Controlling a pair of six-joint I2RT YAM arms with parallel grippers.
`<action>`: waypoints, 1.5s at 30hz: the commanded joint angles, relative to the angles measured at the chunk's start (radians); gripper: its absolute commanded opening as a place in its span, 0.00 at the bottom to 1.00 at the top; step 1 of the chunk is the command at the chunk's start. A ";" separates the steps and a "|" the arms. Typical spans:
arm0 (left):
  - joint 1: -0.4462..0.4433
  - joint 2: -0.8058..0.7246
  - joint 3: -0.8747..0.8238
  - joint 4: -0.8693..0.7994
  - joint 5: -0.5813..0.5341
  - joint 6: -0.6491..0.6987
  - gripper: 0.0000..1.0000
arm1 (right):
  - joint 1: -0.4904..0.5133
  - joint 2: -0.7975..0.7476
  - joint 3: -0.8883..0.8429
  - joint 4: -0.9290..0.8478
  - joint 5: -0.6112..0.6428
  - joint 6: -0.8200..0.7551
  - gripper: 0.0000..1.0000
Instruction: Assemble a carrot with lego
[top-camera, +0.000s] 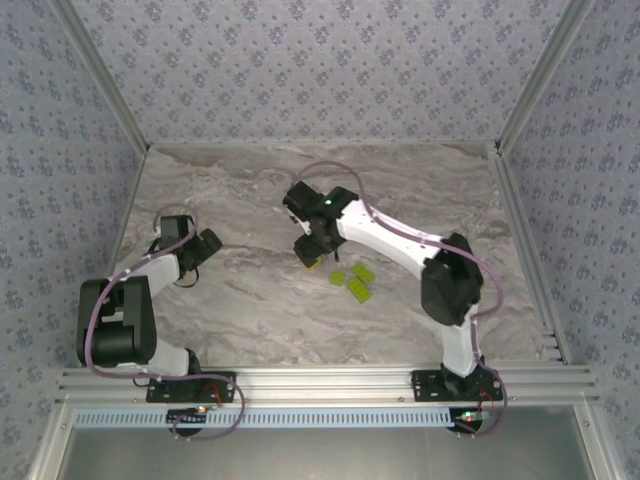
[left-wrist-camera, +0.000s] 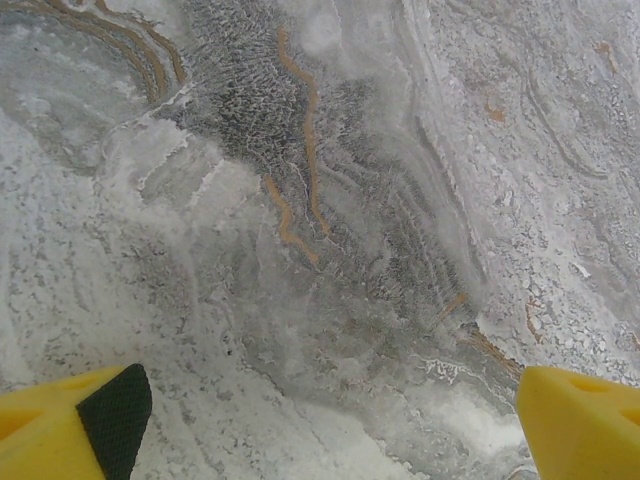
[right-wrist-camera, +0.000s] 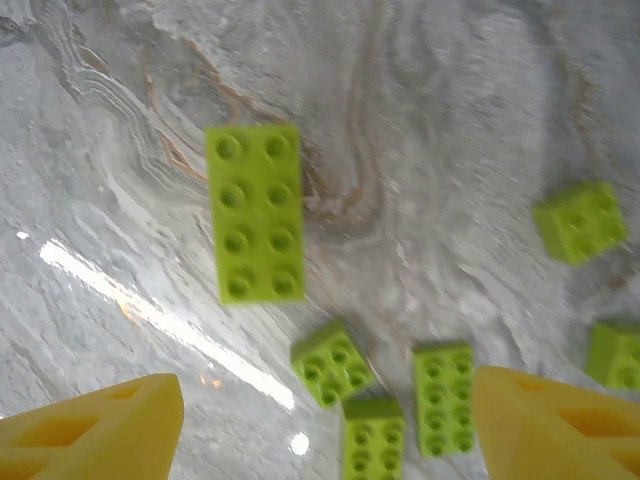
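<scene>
Glossy lime-green lego bricks (right-wrist-camera: 443, 397), studded and blocky, lie scattered lower centre and right on the veined grey marble-look tabletop (right-wrist-camera: 450, 90). A two-by-four brick (right-wrist-camera: 255, 212) lies upper left. The right gripper (right-wrist-camera: 325, 425) and left gripper (left-wrist-camera: 330, 420) are spread wide, their yellow wedge fingers empty.

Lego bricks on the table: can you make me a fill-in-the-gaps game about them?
1. The longest brick has ___ studs on top.
2. Like the smaller bricks near it, its colour is ___.
3. The right fingers are coloured ___.
4. The left fingers hold ___.
Missing words: eight, green, yellow, nothing.
</scene>
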 joint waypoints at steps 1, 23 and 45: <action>0.005 0.003 0.034 0.000 0.009 0.010 0.95 | 0.004 -0.107 -0.159 -0.008 0.082 0.056 0.78; 0.004 0.005 0.035 0.000 0.009 0.010 0.95 | -0.049 -0.196 -0.618 0.262 -0.016 0.111 0.58; 0.006 0.007 0.038 -0.002 0.009 0.010 0.95 | -0.056 -0.112 -0.598 0.286 -0.048 0.101 0.35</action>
